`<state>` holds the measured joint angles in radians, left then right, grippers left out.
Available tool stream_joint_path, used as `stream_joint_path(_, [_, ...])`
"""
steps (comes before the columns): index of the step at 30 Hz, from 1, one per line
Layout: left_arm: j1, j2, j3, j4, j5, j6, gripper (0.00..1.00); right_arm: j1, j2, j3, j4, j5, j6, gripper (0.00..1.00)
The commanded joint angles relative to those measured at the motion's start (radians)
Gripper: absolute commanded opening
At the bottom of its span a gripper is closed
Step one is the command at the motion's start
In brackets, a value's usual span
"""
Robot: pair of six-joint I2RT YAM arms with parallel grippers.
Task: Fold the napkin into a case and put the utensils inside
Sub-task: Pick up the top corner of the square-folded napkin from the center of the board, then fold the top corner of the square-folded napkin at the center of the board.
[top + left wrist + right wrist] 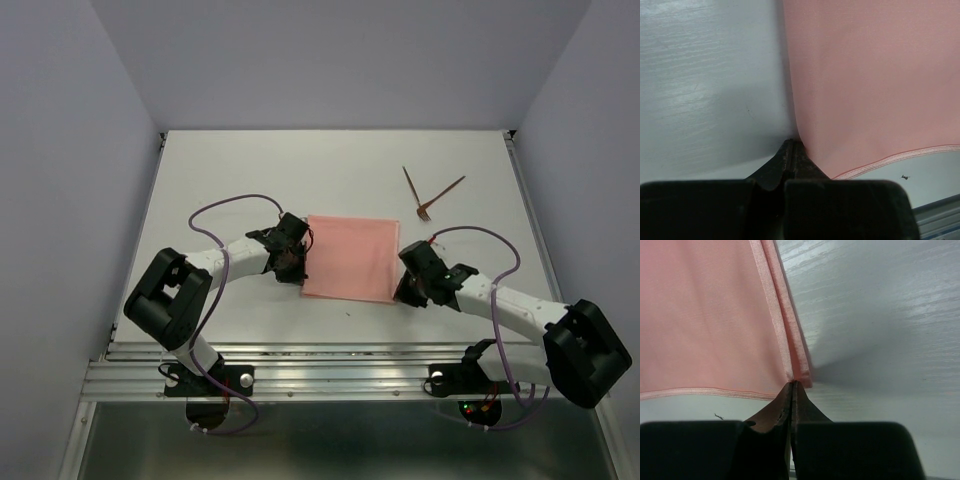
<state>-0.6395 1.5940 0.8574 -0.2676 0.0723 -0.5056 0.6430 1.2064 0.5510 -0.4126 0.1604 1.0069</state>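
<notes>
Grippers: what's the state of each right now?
Left gripper: shut, pinching the napkin at its left edge.
Right gripper: shut, pinching the napkin at its right edge.

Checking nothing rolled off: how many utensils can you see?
2. Both lie beyond the napkin's far right corner: a plain stick leftward, a forked one rightward, their near ends close together. None seems hidden.

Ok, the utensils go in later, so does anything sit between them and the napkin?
Nothing visible does. The utensils lie beyond the napkin, off its far right corner, only bare table between. The left gripper and right gripper pinch its near corners.
</notes>
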Motion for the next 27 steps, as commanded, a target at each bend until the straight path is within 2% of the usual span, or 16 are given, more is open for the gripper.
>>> stream_joint_path(1, [-0.005,-0.006,-0.035,-0.022,-0.014,0.015,0.0,0.009,-0.034,0.066,-0.017,0.041,-0.024,0.01])
stream_joint_path(17, [-0.005,-0.003,-0.017,-0.036,-0.019,0.015,0.0,0.009,-0.084,0.058,0.003,0.03,-0.03,0.01])
stream_joint_path(27, [-0.005,0.007,0.008,-0.053,-0.029,0.022,0.0,0.009,0.045,0.177,0.08,0.004,-0.088,0.01])
